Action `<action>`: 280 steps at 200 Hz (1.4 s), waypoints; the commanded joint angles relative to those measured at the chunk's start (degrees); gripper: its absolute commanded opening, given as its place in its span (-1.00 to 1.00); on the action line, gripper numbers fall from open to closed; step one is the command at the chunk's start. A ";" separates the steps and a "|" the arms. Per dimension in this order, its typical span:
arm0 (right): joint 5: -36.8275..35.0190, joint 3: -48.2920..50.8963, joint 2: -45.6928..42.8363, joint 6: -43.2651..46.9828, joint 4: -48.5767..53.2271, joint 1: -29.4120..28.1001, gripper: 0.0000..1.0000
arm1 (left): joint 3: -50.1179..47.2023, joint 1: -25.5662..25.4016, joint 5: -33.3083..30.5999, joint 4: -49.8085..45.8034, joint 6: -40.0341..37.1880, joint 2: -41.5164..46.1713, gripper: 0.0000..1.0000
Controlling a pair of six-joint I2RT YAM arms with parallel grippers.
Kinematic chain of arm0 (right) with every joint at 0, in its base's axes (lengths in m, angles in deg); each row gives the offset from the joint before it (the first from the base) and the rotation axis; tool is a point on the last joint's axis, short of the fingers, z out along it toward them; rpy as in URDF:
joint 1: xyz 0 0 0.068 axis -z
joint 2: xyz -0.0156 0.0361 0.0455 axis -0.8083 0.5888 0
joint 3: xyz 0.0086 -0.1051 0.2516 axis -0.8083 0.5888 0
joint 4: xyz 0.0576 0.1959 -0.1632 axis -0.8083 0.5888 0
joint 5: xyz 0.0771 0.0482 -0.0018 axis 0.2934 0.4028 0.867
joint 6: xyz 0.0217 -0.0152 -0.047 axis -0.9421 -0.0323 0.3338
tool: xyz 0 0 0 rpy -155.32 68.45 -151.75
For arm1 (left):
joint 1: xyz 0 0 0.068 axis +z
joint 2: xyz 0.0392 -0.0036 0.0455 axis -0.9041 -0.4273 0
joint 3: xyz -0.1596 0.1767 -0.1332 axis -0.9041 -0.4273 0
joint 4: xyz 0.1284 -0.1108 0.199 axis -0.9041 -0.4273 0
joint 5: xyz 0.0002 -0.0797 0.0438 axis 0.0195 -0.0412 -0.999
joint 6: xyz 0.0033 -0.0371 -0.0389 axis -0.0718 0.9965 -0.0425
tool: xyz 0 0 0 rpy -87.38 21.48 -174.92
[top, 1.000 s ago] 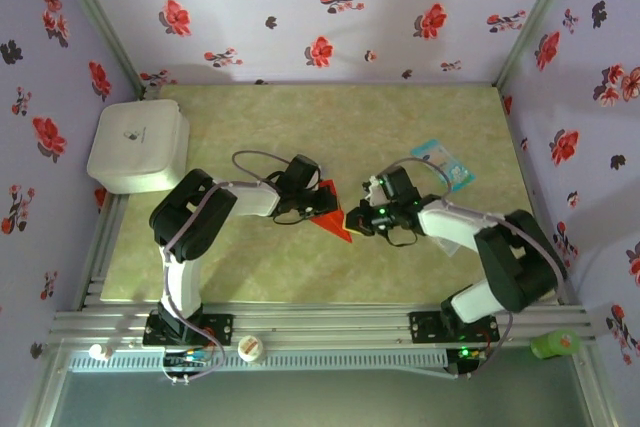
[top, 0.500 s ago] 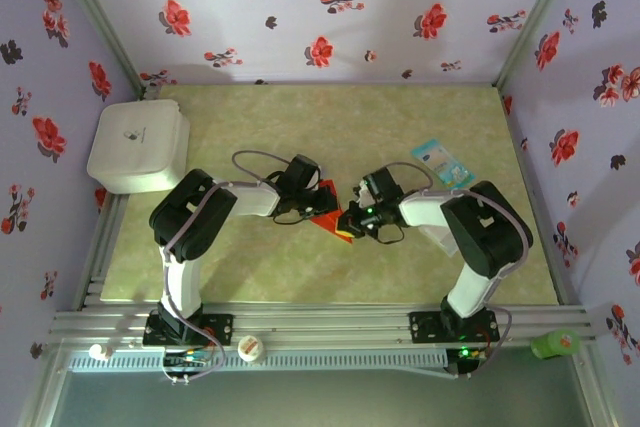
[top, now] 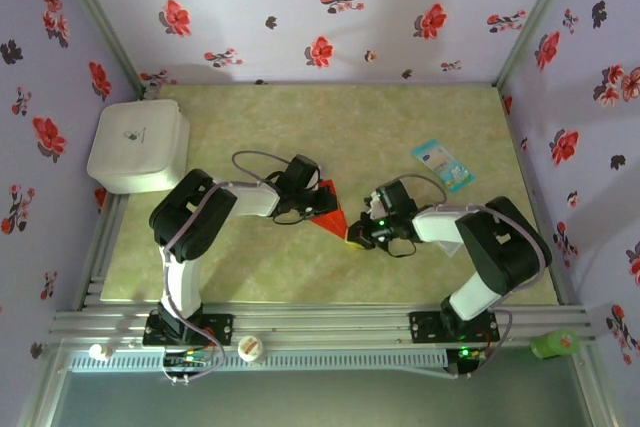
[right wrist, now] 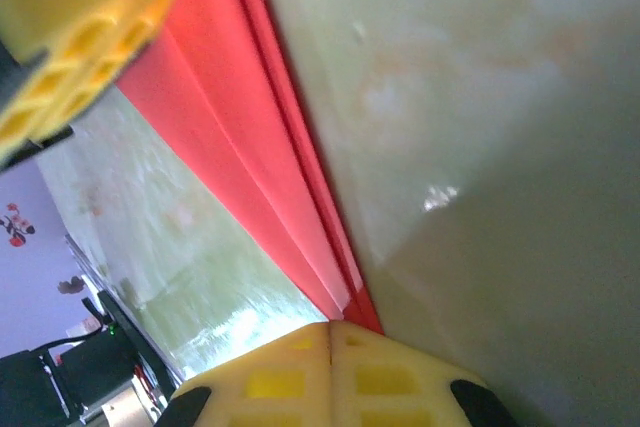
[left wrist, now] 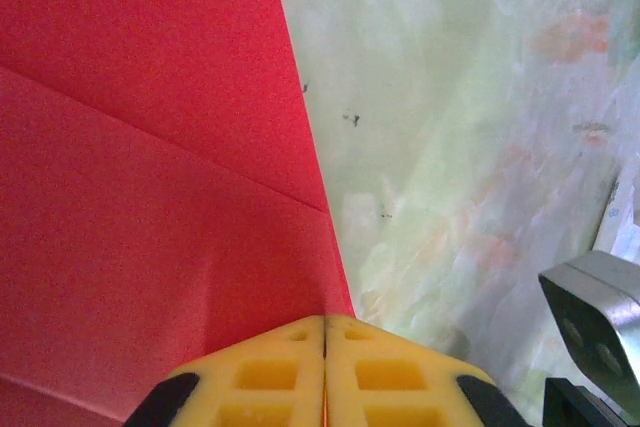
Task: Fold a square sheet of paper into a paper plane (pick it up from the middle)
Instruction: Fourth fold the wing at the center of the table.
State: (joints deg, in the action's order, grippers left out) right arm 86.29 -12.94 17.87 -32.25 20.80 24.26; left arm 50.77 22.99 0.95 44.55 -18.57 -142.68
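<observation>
Both left fingers [left wrist: 265, 377] and right fingers [right wrist: 275, 382] clenched on paper plane [top: 330, 215], long axis diagonal, tip at right fingers

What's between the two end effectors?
The folded red paper, in the top view: the left end effector grips its far end, the shut right end effector touches its near tip.

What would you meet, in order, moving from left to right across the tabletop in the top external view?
white box → left pincer → folded red paper → right pincer → light-blue packet
</observation>
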 commanded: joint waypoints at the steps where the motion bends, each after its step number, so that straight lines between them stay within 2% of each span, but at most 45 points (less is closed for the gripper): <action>1: -2.22 1.11 -2.87 2.73 9.97 1.22 -0.91 | -2.89 1.30 -4.82 -6.16 -0.24 -2.43 -0.82; 37: -0.98 -0.84 -9.79 -0.60 5.77 1.46 -0.85 | -2.86 1.35 -4.58 -5.96 -0.29 -2.07 -0.82; 62: 0.64 -5.16 -3.25 -0.82 4.27 1.50 -0.89 | -3.02 1.36 -4.57 -5.45 -0.07 -1.82 -0.82; 91: 1.77 -7.23 2.79 -5.13 -3.77 0.41 -0.90 | -2.80 1.30 -4.61 -5.50 -0.53 -1.66 -0.81; 137: -0.38 -9.70 8.42 -4.40 -2.48 0.58 -0.90 | -2.82 1.28 -3.90 -4.63 -0.60 -1.79 -0.79; 169: -4.36 -6.21 10.48 -0.93 1.37 0.83 -1.00 | -1.41 1.28 -2.68 -4.33 -0.57 -0.64 -0.77; 188: -5.13 -3.36 11.18 -0.93 0.37 0.93 -1.00 | 2.78 1.28 -1.93 -9.61 -3.09 0.84 -0.73; 201: -4.53 -2.80 11.79 -0.89 -0.18 0.93 -1.00 | 2.76 1.26 -2.25 -9.93 -3.03 2.85 -0.71; 262: -4.94 -3.65 11.61 -1.21 -0.23 0.93 -1.00 | -1.94 -2.66 0.77 -4.40 2.54 4.87 -1.00; 280: -5.03 -4.00 11.69 -0.85 0.49 0.93 -1.00 | -2.88 -3.74 0.48 -3.30 3.91 3.97 -1.00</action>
State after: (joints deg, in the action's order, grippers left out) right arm 86.53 -18.63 26.26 -34.26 13.48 25.20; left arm 49.83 20.84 0.71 39.87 -17.36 -138.65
